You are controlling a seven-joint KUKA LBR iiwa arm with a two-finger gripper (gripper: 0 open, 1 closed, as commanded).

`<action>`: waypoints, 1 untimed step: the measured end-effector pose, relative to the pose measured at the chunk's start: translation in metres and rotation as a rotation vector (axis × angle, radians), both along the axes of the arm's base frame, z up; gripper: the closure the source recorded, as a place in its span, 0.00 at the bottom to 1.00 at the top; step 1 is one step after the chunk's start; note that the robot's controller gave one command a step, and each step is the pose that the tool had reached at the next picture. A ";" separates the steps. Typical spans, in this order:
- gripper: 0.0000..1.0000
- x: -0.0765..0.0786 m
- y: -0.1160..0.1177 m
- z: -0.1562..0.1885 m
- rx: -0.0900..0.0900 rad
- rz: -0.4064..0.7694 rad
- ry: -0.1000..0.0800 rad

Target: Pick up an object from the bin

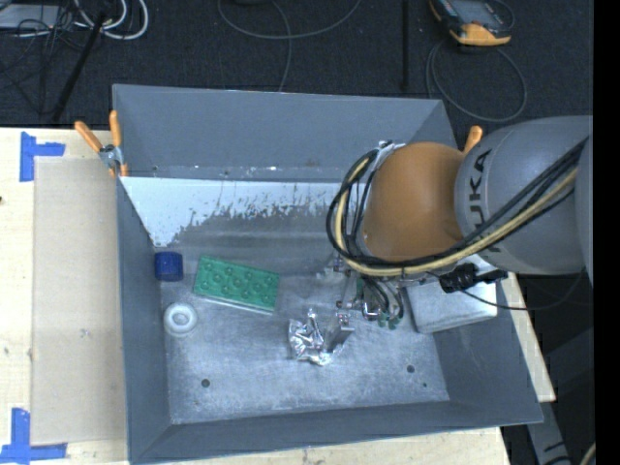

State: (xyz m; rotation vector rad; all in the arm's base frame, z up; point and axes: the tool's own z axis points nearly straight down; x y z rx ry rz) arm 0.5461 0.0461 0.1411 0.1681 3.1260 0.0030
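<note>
Uppermost, closest to the camera, sits the arm's rounded orange wrist cover (412,201), looped with yellow and black cables (341,223), and the grey arm (533,197) reaches in from the right behind it. Below that cover the gripper (341,332) is down near the bin floor, right against a crumpled lump of silver foil (312,341) that lies a little right of the floor's middle. I cannot tell whether the gripper is open or closed; the wrist hides most of it. The foil appears to rest on the floor, so I judge that nothing has been lifted: the approach looks done, while the grasp itself is unconfirmed and the raise out of the bin is left.

Just right of the gripper, partly under the arm, lies a flat white box-like piece (453,310). Left of the foil and apart from it is a flat green plastic studded plate (235,285), then a small blue cylinder (169,265) and a pale round ring-shaped cap (180,318) near the left wall, each lying separately.

Scuffed and scratched, the grey metal bin (291,395) has a flat floor and sloping walls, with plenty of bare floor around the foil. Beyond the far rim is dark flooring (320,46) crossed by thin cables, with an orange-and-black device (472,19) lying on it.
</note>
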 end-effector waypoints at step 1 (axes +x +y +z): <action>0.00 0.003 0.035 -0.064 -0.001 -0.031 0.011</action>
